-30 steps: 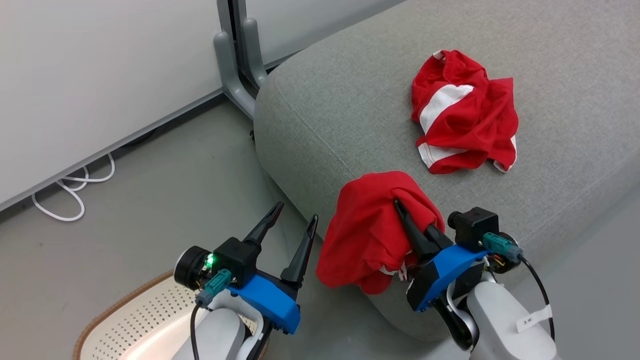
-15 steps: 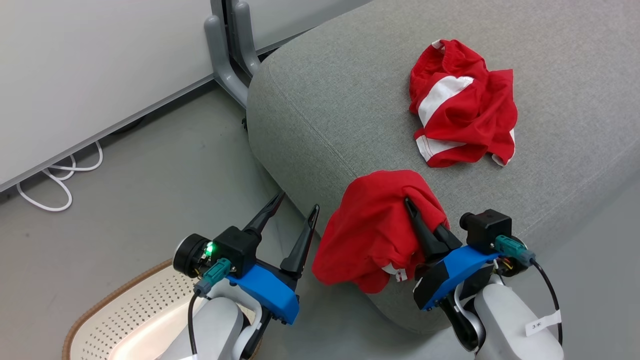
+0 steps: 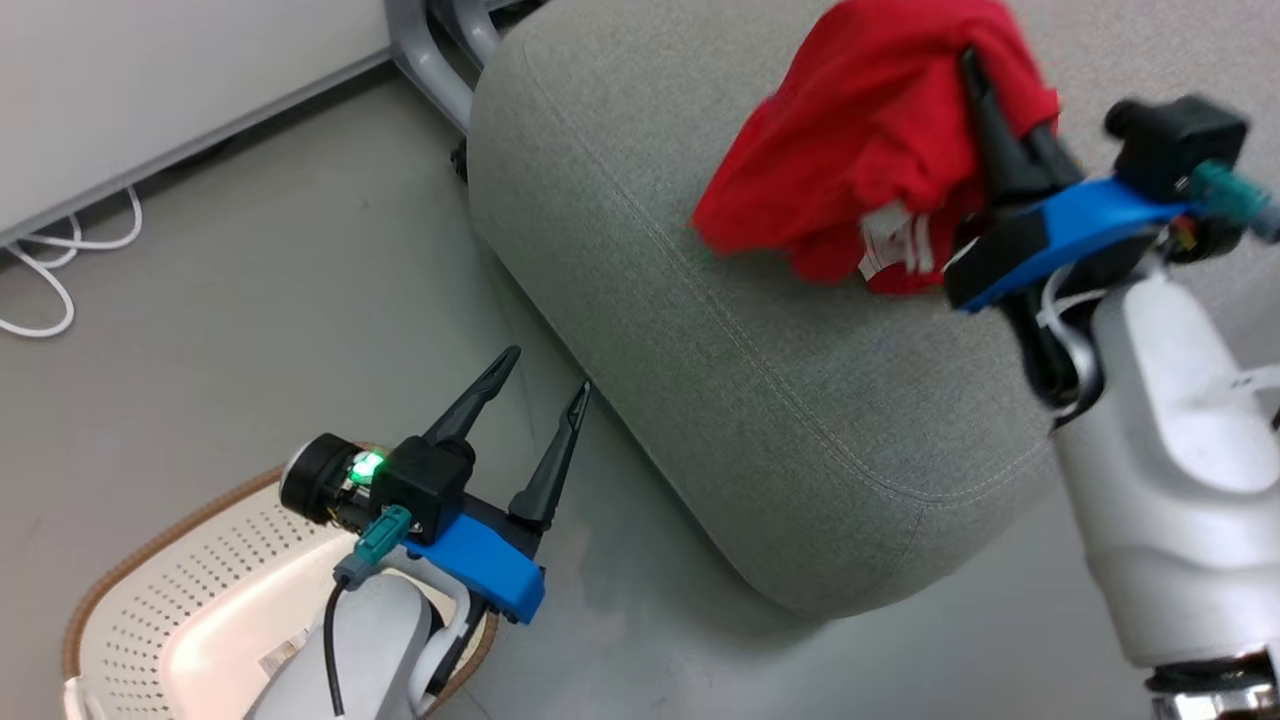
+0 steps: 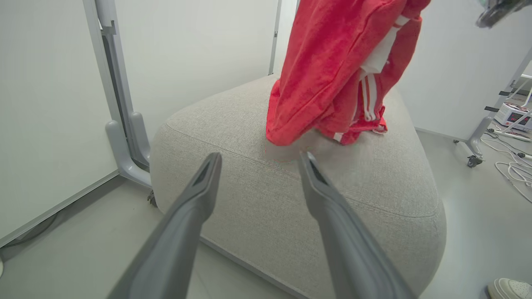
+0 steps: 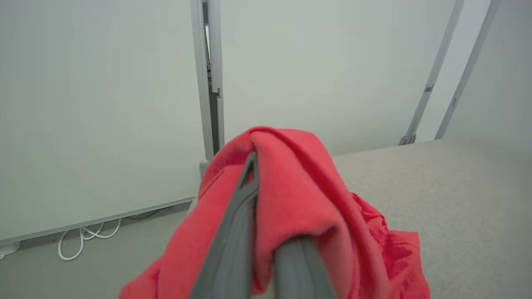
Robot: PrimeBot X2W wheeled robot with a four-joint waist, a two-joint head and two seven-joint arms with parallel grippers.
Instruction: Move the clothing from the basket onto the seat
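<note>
The right arm has just swung up and away from me. A second ago the right gripper (image 3: 972, 70) held its red garment (image 3: 860, 150) low at the near edge of the seat (image 3: 700, 400), with half the cloth drooping over the side. Now the same bundle hangs well above the grey cushion, further in toward the far right. The robot's head has turned with it, so the whole scene has slid as well. The jaws have not let go: they stay pressed together on a fold of the fabric, which drapes over one finger and hangs down, its hem about at the upholstery. Behind it, a second garment (image 5: 395, 249) seems to lie crumpled on the cushion. The left gripper (image 3: 546, 368) has kept its place at the near left, jaws spread wide and holding nothing, just over the basket (image 3: 180, 590) on the floor. As far as I can see inside the basket, only its label (image 3: 283, 655) shows and no red. I'd say this is the last piece, and that only lowering and releasing remain.
</note>
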